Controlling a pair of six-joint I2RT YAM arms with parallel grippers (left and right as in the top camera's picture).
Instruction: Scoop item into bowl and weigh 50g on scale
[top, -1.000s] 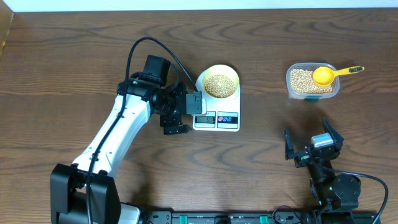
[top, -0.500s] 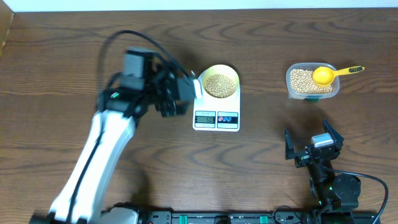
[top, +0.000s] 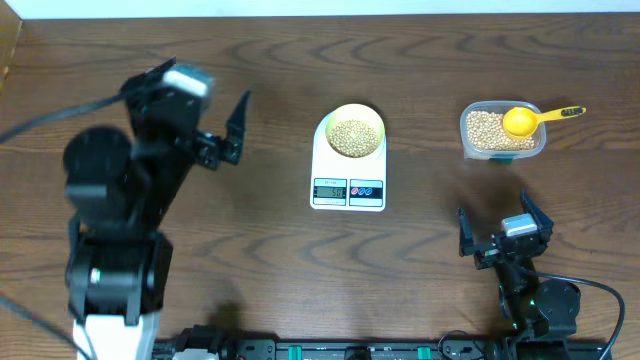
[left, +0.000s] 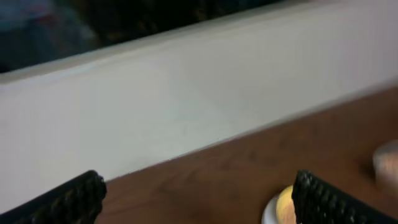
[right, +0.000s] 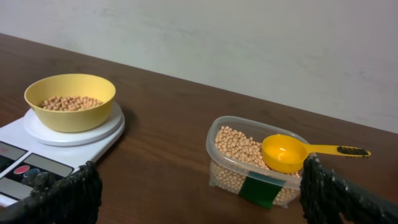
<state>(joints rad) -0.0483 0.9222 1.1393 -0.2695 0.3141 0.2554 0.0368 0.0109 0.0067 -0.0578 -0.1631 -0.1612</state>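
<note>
The pale-yellow bowl (top: 354, 135) (right: 69, 102) holds tan beans (top: 354, 137) (right: 67, 102) and stands on the white scale (top: 348, 188) (right: 37, 155) at mid-table. My left gripper (top: 225, 130) (left: 199, 208) is raised to the left of the scale, open and empty. Its blurred wrist view catches only a sliver of the bowl (left: 283, 205) beside its right finger. My right gripper (top: 503, 228) (right: 199, 202) rests open and empty near the front right, facing a clear tub of beans (top: 502, 131) (right: 252, 167). A yellow scoop (top: 525, 120) (right: 286, 151) lies in that tub.
A white wall (right: 249, 50) (left: 186, 93) runs along the table's far edge. Bare brown tabletop (top: 430, 230) lies between the scale and the right gripper. The left arm's body (top: 110, 230) rises over the left side of the table.
The left arm has pulled back from the scale's left edge, swinging left and upward toward the camera. The right arm, bowl, scale and tub have not moved.
</note>
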